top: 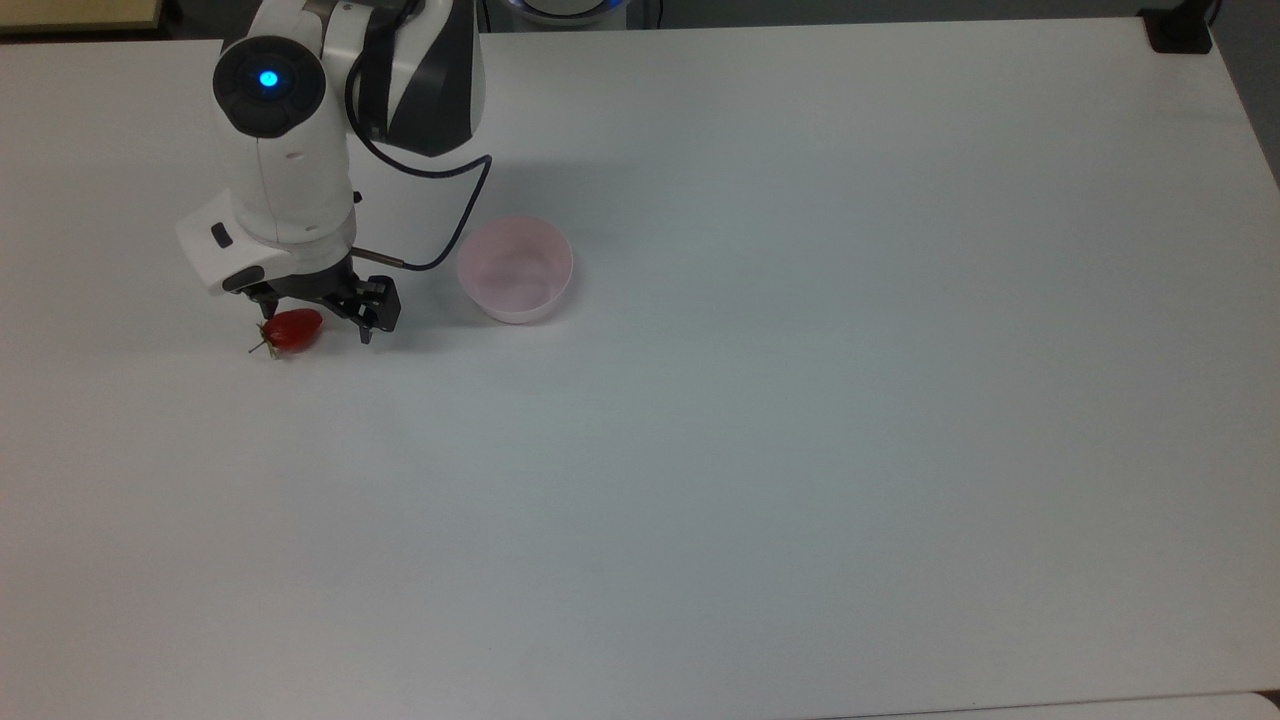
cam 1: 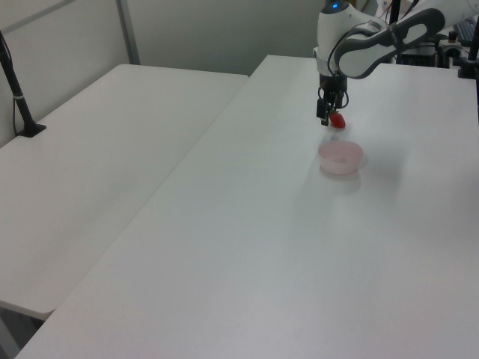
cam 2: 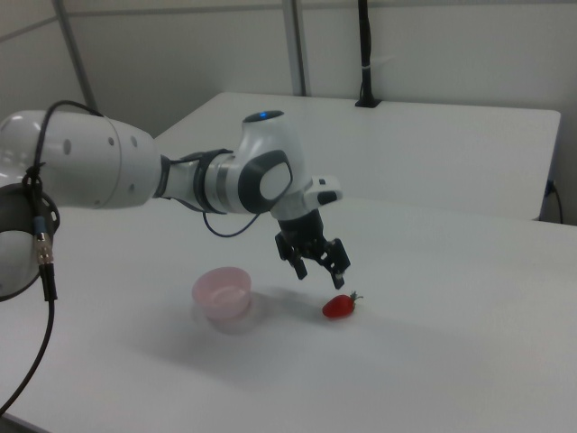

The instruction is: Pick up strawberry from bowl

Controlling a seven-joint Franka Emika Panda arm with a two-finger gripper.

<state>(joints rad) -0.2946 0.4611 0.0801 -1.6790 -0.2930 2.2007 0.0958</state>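
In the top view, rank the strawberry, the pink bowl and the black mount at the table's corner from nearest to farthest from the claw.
1. Strawberry, just off the top view's left of the claw.
2. Bowl, toward the top view's right.
3. Black mount, far top-right corner.

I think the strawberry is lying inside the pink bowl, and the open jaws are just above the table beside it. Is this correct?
Not quite. The strawberry is not inside the pink bowl; it lies on the white table, apart from the bowl, as the right view shows. The bowl holds nothing. The rest stands: the gripper hangs just above the strawberry with its jaws open.
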